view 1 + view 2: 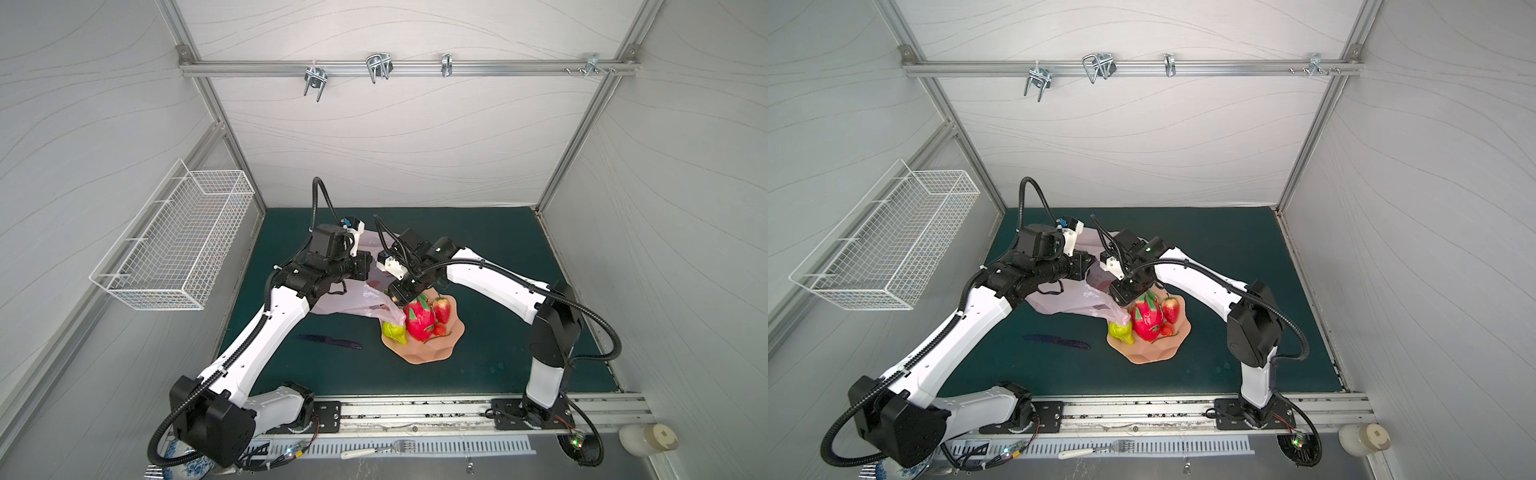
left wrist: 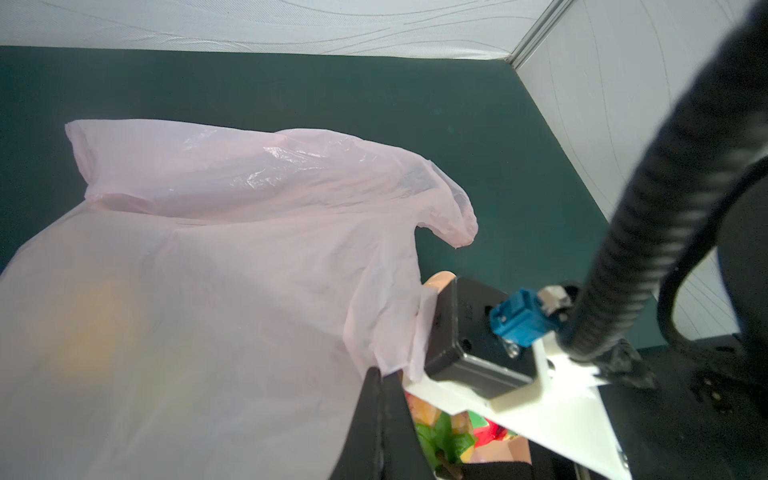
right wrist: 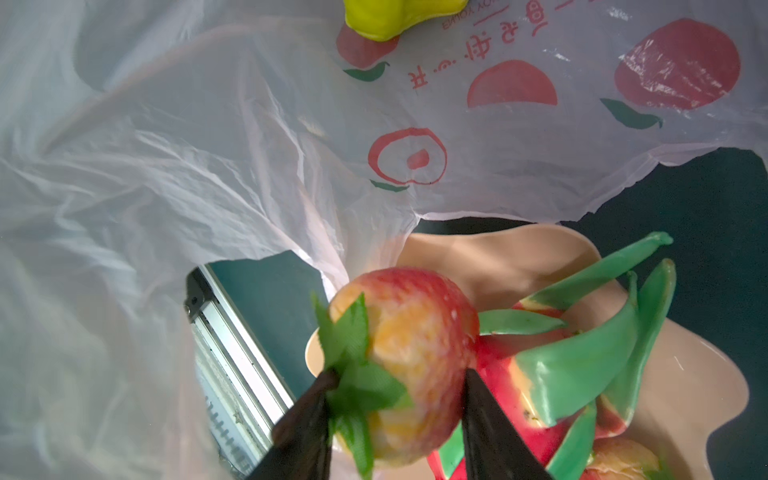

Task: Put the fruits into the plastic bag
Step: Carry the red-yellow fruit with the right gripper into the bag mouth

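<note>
The plastic bag [image 1: 349, 301] is seen in both top views spread on the green mat [image 1: 478, 374] between the two arms. One handle loop is draped over the green pear [image 1: 394, 331] at the rim of the peach bowl [image 1: 432, 353]. The dragon fruit [image 1: 419, 320], a large strawberry [image 1: 441, 309] and a small strawberry [image 1: 439, 329] are shown in the bowl there.

A further fruit, the held strawberry [image 3: 411, 353], is revealed best in the right wrist view (from above it is mostly hidden under the wrist). It is clamped between the fingers of the right gripper [image 3: 399, 376], whose jaws are set partly apart at the fruit's width. It is held over the bowl's edge, beside the dragon fruit's green scales. The bag's red print is read clearly only there.

A yellow-orange patch [image 2: 91, 324] behind the film is given by the left wrist view alone; what it is cannot be told. In that view the left gripper [image 2: 380, 374] is seen fully closed, with a fold of the bag's edge pinched between its fingers.

A dark knife [image 1: 328, 340] is seen lying on the mat near the bowl.
</note>
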`<state>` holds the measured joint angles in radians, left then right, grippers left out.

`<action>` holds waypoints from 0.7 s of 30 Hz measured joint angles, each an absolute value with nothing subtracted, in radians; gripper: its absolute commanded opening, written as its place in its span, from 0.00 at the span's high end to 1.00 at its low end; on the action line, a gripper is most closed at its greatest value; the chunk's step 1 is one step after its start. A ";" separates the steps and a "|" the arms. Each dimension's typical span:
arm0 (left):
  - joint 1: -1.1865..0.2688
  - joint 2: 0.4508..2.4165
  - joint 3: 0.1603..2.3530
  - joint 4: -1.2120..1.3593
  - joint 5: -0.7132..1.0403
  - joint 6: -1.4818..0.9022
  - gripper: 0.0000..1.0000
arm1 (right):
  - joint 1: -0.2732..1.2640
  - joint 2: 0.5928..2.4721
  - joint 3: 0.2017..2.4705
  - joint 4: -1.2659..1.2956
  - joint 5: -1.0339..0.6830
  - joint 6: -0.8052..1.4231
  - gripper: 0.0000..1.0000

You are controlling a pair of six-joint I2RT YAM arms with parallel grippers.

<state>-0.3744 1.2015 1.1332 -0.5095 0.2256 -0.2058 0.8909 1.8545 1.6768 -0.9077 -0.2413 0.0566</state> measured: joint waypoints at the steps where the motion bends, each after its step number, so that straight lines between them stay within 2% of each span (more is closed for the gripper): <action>1: -0.374 1.202 1.133 -0.509 0.226 -0.206 1.00 | 0.889 1.858 1.682 -0.908 -0.250 0.057 0.78; 11: -0.374 1.222 1.166 -0.513 0.221 -0.206 1.00 | 0.871 1.918 1.701 -0.899 -0.340 0.118 0.79; 21: -0.374 1.237 1.179 -0.510 0.226 -0.212 1.00 | 0.835 1.958 1.701 -0.743 -0.465 0.381 0.79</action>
